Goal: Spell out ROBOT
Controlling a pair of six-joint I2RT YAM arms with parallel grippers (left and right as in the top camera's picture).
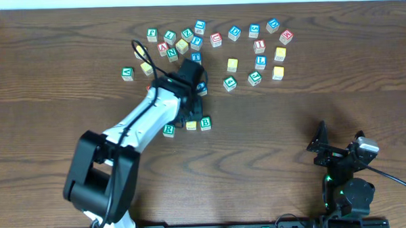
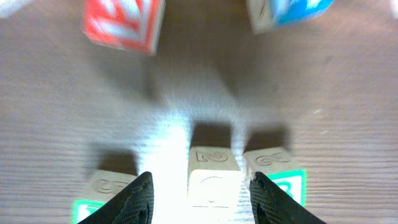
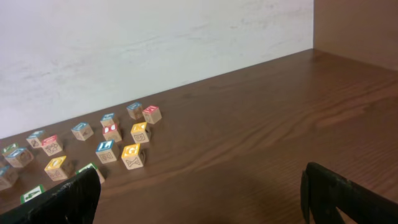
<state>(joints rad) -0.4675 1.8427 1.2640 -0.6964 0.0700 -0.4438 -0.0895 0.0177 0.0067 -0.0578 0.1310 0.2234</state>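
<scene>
Letter blocks in a short row of three on the table, with the left gripper (image 2: 202,182) over the middle one.
The R block (image 1: 168,130), a yellow block (image 1: 191,125) and the B block (image 1: 205,123) stand side by side on the wooden table (image 1: 291,104), apart from the loose blocks (image 1: 235,33) further back. The left gripper has its jaws spread, one finger at each side of the yellow block; whether they touch it I cannot tell. The right gripper (image 3: 199,196) is well apart from all blocks, its jaws spread wide.
</scene>
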